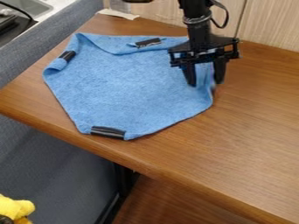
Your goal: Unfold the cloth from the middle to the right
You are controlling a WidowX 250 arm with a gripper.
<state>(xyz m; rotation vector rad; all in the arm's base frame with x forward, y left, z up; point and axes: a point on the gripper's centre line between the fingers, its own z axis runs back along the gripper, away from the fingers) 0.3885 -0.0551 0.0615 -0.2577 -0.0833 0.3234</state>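
Observation:
The gripper (204, 83) hangs over the right edge of the blue cloth, its two fingers pointing down and standing apart. Between them a strip of cloth shows; whether they touch it I cannot tell. The blue cloth (125, 87) lies mostly flat on the wooden table, with its top edge and upper left corner folded over. Black clips or strips sit on it at the top (147, 42), at the upper left (67, 55) and at the bottom corner (108, 132). Part of the cloth's upper right is hidden behind the gripper.
The wooden table (251, 131) reaches far to the right of the cloth, with its front edge running diagonally below. A wood-panelled wall (271, 22) stands behind. A grey padded surface (35, 57) borders the left side, and a yellow toy (16, 208) is at the bottom left.

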